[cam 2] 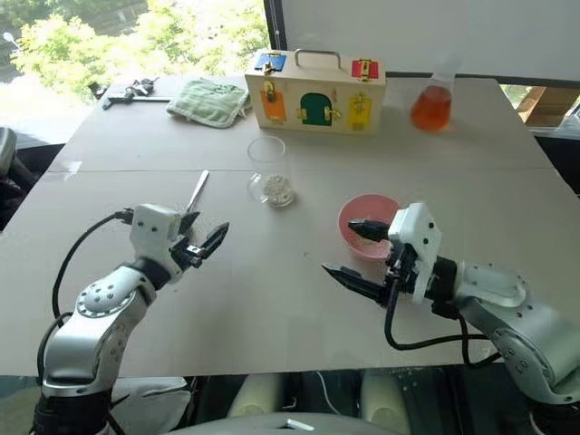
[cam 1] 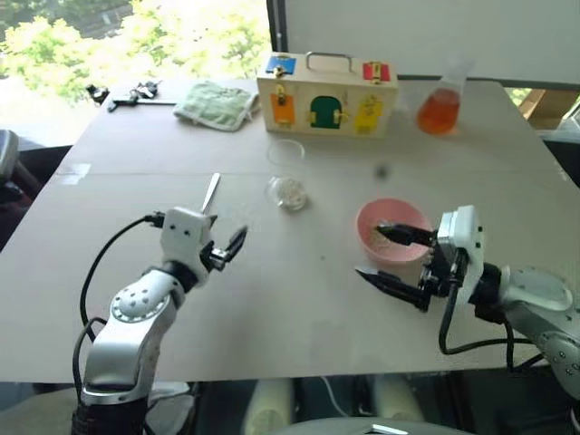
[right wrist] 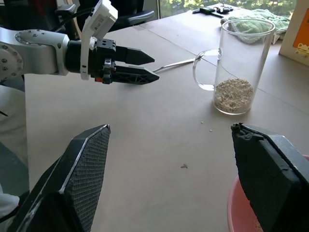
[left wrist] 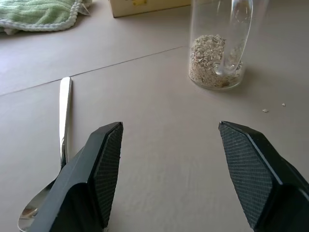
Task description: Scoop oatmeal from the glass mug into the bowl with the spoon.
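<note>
Daylight came from the window at the upper left of the head views, where the trees (cam 1: 136,41) were bright green. The table (cam 2: 272,299) was evenly bright, paler toward that corner. Shadows were soft and weak. The left eye view was hazy, the glass mug (cam 1: 288,177) almost dissolving into the tabletop; the right eye view showed it crisply. In the wrist views the nearest fingers (left wrist: 104,174) were slightly soft-edged, and the mug's wall carried bright streaks.
</note>
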Controlling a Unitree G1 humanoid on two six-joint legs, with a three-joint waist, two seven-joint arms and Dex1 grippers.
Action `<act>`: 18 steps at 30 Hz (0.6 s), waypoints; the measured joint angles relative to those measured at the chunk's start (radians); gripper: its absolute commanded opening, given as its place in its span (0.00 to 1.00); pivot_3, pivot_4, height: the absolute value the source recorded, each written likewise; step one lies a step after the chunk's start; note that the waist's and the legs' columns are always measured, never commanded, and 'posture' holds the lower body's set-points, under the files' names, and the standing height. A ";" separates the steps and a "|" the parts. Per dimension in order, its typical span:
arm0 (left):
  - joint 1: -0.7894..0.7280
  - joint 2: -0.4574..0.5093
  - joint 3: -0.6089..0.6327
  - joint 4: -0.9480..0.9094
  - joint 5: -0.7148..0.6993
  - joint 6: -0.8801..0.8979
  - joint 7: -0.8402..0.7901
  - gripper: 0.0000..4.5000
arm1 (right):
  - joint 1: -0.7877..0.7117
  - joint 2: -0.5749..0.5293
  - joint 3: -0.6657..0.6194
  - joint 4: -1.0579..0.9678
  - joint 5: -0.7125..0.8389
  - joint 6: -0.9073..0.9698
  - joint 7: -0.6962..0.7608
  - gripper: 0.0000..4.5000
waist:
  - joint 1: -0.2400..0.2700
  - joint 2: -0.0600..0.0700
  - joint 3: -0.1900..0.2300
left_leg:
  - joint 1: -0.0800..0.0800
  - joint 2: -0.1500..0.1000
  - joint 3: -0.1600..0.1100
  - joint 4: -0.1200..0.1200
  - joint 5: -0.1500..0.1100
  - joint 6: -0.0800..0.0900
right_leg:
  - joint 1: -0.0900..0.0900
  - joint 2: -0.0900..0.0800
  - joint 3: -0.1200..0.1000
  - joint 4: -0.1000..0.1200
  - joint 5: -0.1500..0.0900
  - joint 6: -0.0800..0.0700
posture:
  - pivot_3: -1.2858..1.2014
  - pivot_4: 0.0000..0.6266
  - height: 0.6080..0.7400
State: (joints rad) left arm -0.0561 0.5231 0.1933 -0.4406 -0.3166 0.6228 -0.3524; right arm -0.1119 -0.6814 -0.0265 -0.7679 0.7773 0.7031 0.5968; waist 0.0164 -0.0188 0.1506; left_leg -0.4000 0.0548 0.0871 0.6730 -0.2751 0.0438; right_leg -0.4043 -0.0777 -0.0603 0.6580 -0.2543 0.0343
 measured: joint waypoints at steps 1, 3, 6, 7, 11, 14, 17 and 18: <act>-0.030 0.015 0.001 0.017 0.000 0.022 0.000 0.73 | -0.011 -0.001 0.003 0.000 0.000 0.012 -0.009 0.89 | -0.001 0.000 0.000 | 0.000 0.000 0.000 0.000 0.000 0.000 | 0.000 0.000 0.000 0.000 0.000 0.000 | 0.52 0.24 1.00; -0.091 0.044 0.001 0.059 0.002 0.072 0.003 0.73 | -0.024 -0.004 0.004 0.000 0.002 0.032 -0.022 0.89 | -0.002 -0.001 0.000 | 0.000 -0.001 0.000 0.000 0.000 0.000 | 0.000 0.000 0.000 0.000 0.000 0.000 | 0.52 0.24 1.00; -0.159 0.078 0.016 0.115 0.009 0.130 0.014 0.73 | -0.029 -0.006 0.008 0.000 0.004 0.042 -0.034 0.89 | -0.005 -0.001 0.001 | 0.000 -0.001 0.001 0.000 0.001 -0.001 | 0.000 0.001 0.001 0.000 0.000 0.000 | 0.52 0.24 1.00; -0.190 0.094 0.020 0.152 0.010 0.161 0.021 0.73 | -0.029 -0.006 0.009 0.002 -0.002 0.041 -0.034 0.89 | -0.005 -0.001 0.001 | 0.000 -0.001 0.000 0.000 0.002 -0.004 | 0.000 0.001 0.000 0.000 0.000 0.000 | 0.52 0.24 1.00; -0.215 0.127 0.037 0.204 0.021 0.190 0.023 0.73 | -0.022 -0.006 0.011 0.006 -0.022 0.033 -0.030 0.89 | -0.005 -0.003 0.002 | 0.000 0.000 0.001 0.000 0.002 -0.004 | 0.000 0.001 0.001 0.000 0.000 0.000 | 0.52 0.24 1.00; -0.220 0.137 0.040 0.247 0.025 0.207 0.023 0.73 | -0.022 -0.001 0.014 0.006 -0.027 0.032 -0.028 0.89 | -0.004 -0.003 0.002 | 0.000 0.000 0.001 0.000 0.002 -0.004 | 0.000 0.000 0.001 0.000 0.000 0.000 | 0.52 0.24 1.00; -0.245 0.137 0.040 0.316 0.022 0.243 0.023 0.73 | -0.022 0.001 0.014 0.006 -0.028 0.032 -0.028 0.89 | -0.003 -0.004 0.002 | 0.000 0.000 0.000 0.000 0.003 -0.004 | 0.000 0.000 0.000 0.000 0.000 0.000 | 0.52 0.24 1.00; -0.251 0.136 0.040 0.335 0.022 0.245 0.023 0.73 | -0.022 0.001 0.014 0.006 -0.028 0.032 -0.028 0.89 | -0.003 -0.004 0.002 | 0.000 0.000 0.000 0.000 0.003 -0.005 | 0.000 0.000 0.000 0.000 0.000 0.001 | 0.52 0.24 1.00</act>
State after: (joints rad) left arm -0.3071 0.6589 0.2331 -0.1053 -0.2947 0.8682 -0.3290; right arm -0.1341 -0.6802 -0.0127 -0.7617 0.7491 0.7355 0.5686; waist 0.0135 -0.0224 0.1527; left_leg -0.3998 0.0551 0.0875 0.6727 -0.2725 0.0392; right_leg -0.4046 -0.0774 -0.0602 0.6584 -0.2542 0.0348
